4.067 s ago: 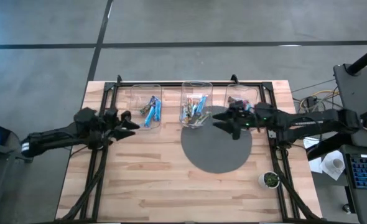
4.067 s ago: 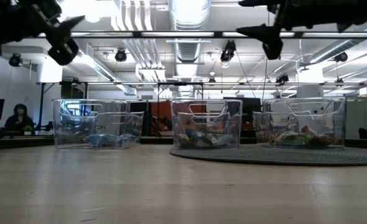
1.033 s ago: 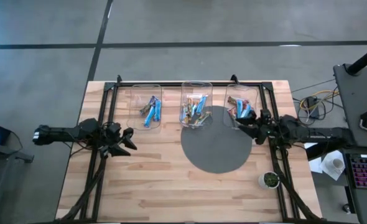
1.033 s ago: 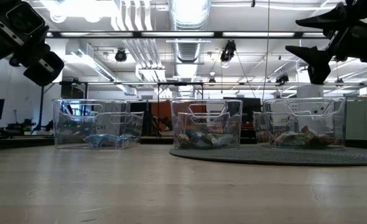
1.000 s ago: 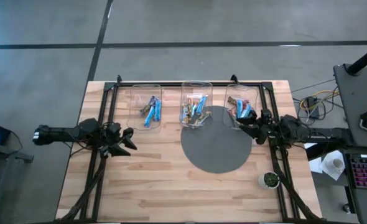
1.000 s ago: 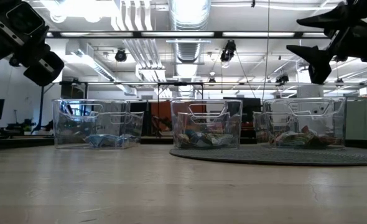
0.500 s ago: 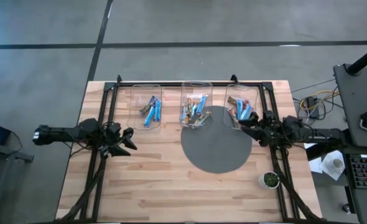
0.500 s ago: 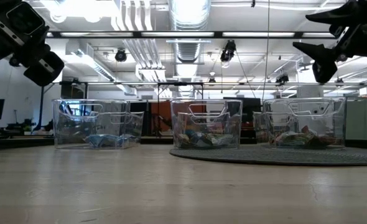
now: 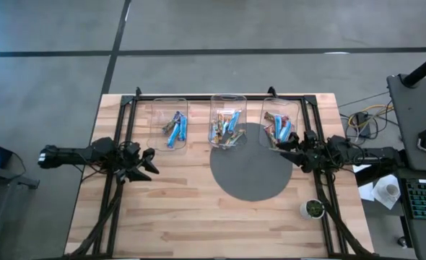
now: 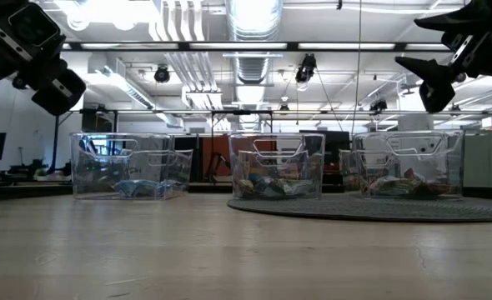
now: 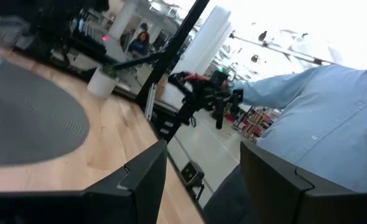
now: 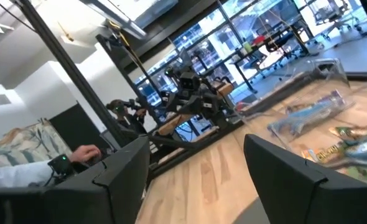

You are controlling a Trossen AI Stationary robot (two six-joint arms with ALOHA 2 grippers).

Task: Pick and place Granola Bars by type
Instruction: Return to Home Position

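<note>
Wrapper print: too small to read. Granola Bars [image 9: 174, 130] lie in three clear bins at the worktop [image 9: 198, 217] 12 o'clock edge: blue and brown in left bin [image 9: 159, 108], mixed colours in middle bin [image 9: 227, 99] and right bin [image 9: 289, 107]. Left end effector [image 9: 149, 160], 9 o'clock, and right end effector [image 9: 279, 148], 3 o'clock: fingers wide, empty.

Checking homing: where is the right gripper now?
High view, right side: the right gripper hangs open by the near end of the right clear bin.

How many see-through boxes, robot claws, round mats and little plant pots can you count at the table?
Clear plastic bins: 3
Dark two-finger robot claws: 2
Grey round mat: 1
Small white pot with a green plant: 1
Total: 7
</note>
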